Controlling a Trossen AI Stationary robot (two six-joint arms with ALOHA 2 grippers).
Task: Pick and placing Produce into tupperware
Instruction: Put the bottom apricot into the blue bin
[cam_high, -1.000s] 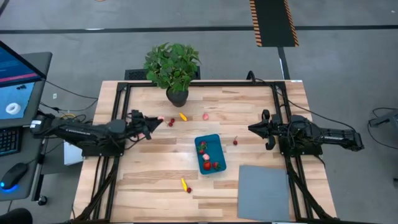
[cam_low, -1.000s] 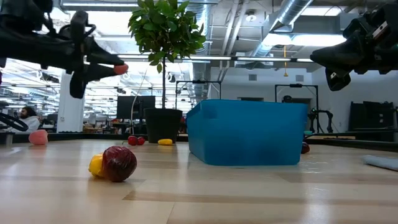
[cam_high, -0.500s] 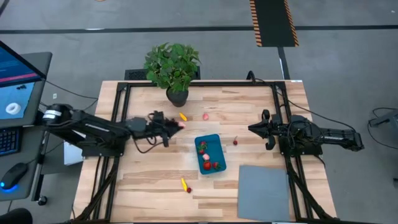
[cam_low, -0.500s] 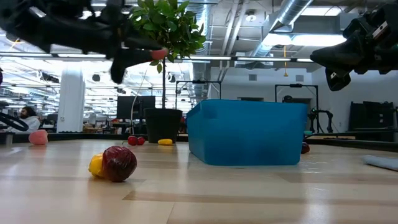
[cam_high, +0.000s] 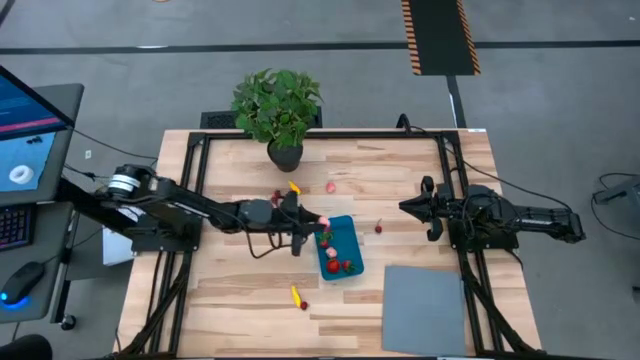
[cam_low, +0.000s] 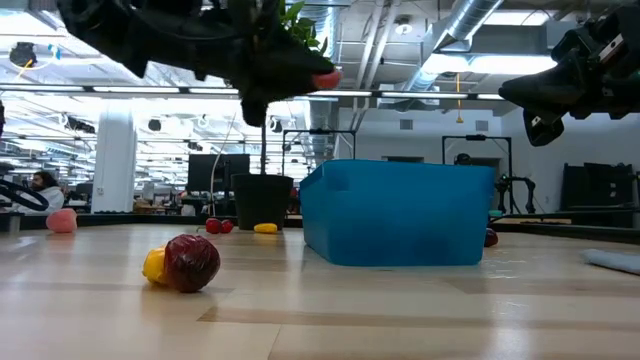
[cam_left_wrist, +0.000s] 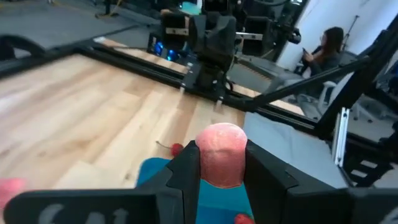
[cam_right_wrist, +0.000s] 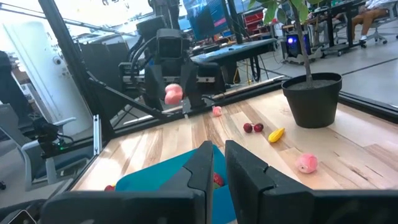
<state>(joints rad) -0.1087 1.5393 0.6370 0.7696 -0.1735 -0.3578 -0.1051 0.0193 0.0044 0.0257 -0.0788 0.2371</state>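
L gripper (cam_high: 312, 220): jaws clamped on a pink piece (cam_left_wrist: 222, 152), round, pinched at its sides w/ most of it standing proud of the fingers (cam_left_wrist: 186, 174). Gripper hangs in the air at the tub's (cam_high: 345, 232) left end, piece about over the rim there, not clearly inside. Tub is teal, sits mid-table, already w/ a few red pieces (cam_high: 346, 266) on its floor. Risk 1: let go here and the piece may clip the rim and bounce out onto the table (cam_high: 400, 160); cause = too little reach over the tub. Risk 2: round piece held shallow could squirt out early if the arm jerks. Risk 3: coming down too low, fingers may nudge the light tub and shift it. Other produce relative to tub: yellow piece (cam_high: 294, 187) and pink one (cam_high: 331, 186) beyond it toward the plant (cam_high: 277, 105); small dark red one (cam_high: 378, 229) just to its right; yellow + dark red pair (cam_high: 299, 299) on its near-left. R gripper (cam_high: 408, 208) waits well to the tub's right, jaws nearly together, holding nothing, in the air. Grey mat (cam_high: 425, 310) near-right of tub, not involved.
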